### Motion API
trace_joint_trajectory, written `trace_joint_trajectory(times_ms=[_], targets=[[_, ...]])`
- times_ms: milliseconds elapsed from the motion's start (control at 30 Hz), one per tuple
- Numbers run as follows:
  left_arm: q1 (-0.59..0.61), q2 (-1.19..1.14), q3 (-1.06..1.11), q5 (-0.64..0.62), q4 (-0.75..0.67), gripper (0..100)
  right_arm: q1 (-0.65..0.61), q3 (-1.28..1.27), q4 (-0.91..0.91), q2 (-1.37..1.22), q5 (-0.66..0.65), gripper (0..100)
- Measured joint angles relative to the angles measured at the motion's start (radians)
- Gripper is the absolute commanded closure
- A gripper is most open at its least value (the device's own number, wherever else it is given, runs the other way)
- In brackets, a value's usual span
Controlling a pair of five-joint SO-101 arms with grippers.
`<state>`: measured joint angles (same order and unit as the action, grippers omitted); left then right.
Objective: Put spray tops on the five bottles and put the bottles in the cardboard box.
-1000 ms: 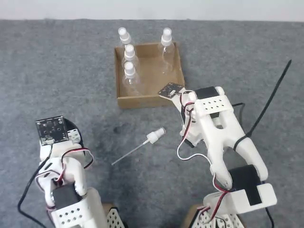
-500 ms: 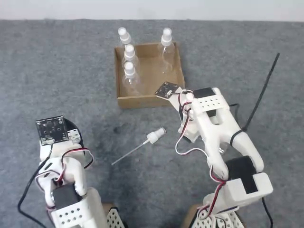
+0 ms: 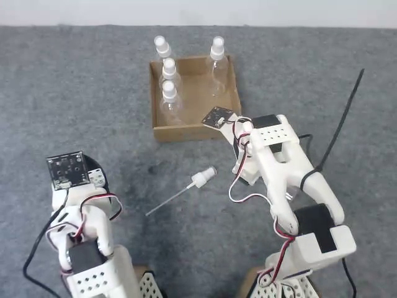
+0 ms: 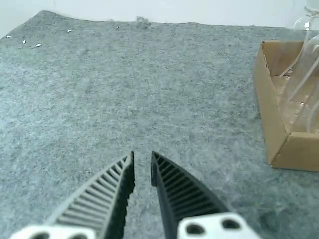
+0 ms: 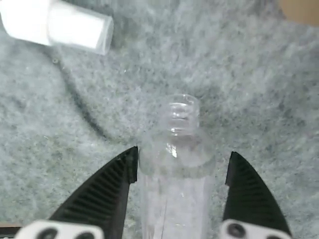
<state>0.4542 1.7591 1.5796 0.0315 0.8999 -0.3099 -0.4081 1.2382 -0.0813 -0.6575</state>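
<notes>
A clear bottle [image 5: 175, 127] with a bare threaded neck sits between the fingers [image 5: 112, 184] of my right gripper [image 5: 183, 152]. One finger touches it and a strip of carpet shows beside the other, so the gripper is open. In the high view the right arm [image 3: 276, 162] covers that bottle. A loose spray top [image 3: 203, 176] lies on the carpet left of this arm, its thin tube [image 3: 166, 202] trailing toward the front left; it is also in the right wrist view [image 5: 55, 25]. Several capped bottles [image 3: 169, 93] stand at the cardboard box [image 3: 192, 132]. My left gripper [image 4: 142, 159] is shut and holds nothing.
The left arm [image 3: 87, 223] stays at the front left, well away from the box [image 4: 279, 129]. Grey carpet [image 3: 93, 105] covers the table, with bare room left of the box. A black cable [image 3: 344, 127] rises to the right of the right arm.
The right arm has swung slightly left and its wrist has turned a little. The left arm, spray top and box have not moved.
</notes>
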Motion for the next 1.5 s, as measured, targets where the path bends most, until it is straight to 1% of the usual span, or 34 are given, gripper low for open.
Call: trace_joint_trajectory(times_ms=[200, 367, 533, 867, 1067, 1233, 1500], targets=[[0.000, 0.000, 0.000, 0.000, 0.000, 94, 0.000, 0.000, 0.000, -0.060, 0.000, 78.3], [0.000, 0.000, 0.000, 0.000, 0.000, 94, 0.002, 0.000, 0.000, -0.063, -0.003, 90.5], [0.000, 0.000, 0.000, 0.000, 0.000, 94, 0.002, 0.000, 0.014, 0.005, 0.003, 91.5], [0.000, 0.000, 0.000, 0.000, 0.000, 94, 0.000, 0.000, 0.186, 0.308, 0.153, 91.6], [0.000, 0.000, 0.000, 0.000, 0.000, 94, -0.020, 0.000, 0.244, 0.476, 0.207, 91.6], [0.000, 0.000, 0.000, 0.000, 0.000, 94, -0.086, 0.000, 0.261, 0.618, 0.305, 91.6], [0.000, 0.000, 0.000, 0.000, 0.000, 94, -0.094, 0.000, 0.249, 0.744, 0.427, 91.6]])
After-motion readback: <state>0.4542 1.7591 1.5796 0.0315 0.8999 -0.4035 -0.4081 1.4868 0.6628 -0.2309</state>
